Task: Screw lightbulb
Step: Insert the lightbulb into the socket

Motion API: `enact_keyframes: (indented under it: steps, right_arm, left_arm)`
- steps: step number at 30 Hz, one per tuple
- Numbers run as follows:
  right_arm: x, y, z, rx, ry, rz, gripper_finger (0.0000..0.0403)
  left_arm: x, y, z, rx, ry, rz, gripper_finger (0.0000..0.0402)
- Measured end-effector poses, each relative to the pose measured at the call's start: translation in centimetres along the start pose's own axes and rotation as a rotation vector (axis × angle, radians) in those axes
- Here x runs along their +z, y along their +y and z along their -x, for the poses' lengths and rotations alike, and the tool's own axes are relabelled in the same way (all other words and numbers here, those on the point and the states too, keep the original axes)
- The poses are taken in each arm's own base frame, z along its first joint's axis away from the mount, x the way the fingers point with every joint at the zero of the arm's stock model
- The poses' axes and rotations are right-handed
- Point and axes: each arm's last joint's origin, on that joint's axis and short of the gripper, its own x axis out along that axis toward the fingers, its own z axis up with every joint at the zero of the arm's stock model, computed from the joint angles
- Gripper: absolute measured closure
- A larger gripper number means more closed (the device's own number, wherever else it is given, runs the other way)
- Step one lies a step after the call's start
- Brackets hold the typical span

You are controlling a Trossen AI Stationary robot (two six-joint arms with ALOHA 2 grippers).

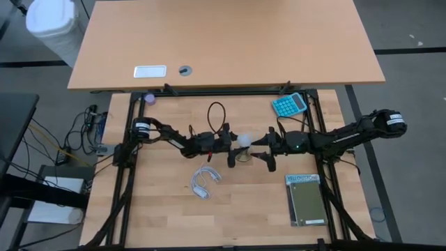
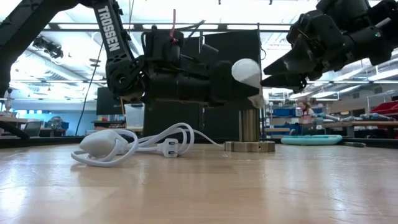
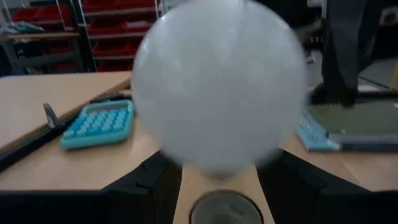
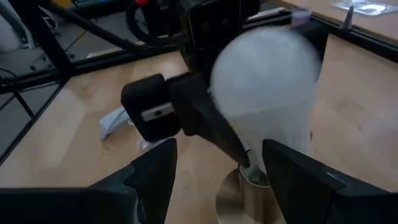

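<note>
Handover stage of bulb insertion, seen from four cameras. The left end effector (image 1: 234,145) pinches the lightbulb (image 2: 247,71) near its neck, its fingers (image 4: 205,121) pressed against the lower part of the white globe, and holds it above the socket (image 2: 249,145), a round metal holder standing on the bench (image 2: 205,186) at mid-table. This grip low on the bulb appears chosen to leave the rounded crown exposed for the other arm. In the low view the bulb leans toward the left arm rather than standing upright over the socket, so the screw base looks not yet seated; whether it touches the socket rim cannot be told. The right end effector (image 4: 219,168) faces the bulb from the opposite side with its fingers spread, both still short of the globe and clear of it, a stance suited to closing on the crown and turning it. A coiled white cable (image 2: 127,145) lies on the bench beside the socket, and a teal calculator (image 1: 289,104) lies near the bench's far edge, both clear of the working area.
</note>
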Motion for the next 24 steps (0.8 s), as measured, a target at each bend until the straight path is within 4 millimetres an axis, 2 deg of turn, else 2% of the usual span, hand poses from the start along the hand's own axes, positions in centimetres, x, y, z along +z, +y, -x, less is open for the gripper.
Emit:
enact_keyframes:
  steps: [14,24]
  right_arm:
    - [-0.7,0.0,-0.6,0.017,0.039,-0.036,0.0163]
    - [0.0,0.3,-1.3,0.031,0.051,-0.035,0.0166]
  left_arm:
    - [0.3,-0.1,0.0,-0.003,-0.027,-0.024,0.0200]
    - [0.2,-0.3,0.2,-0.006,-0.015,0.003,0.0200]
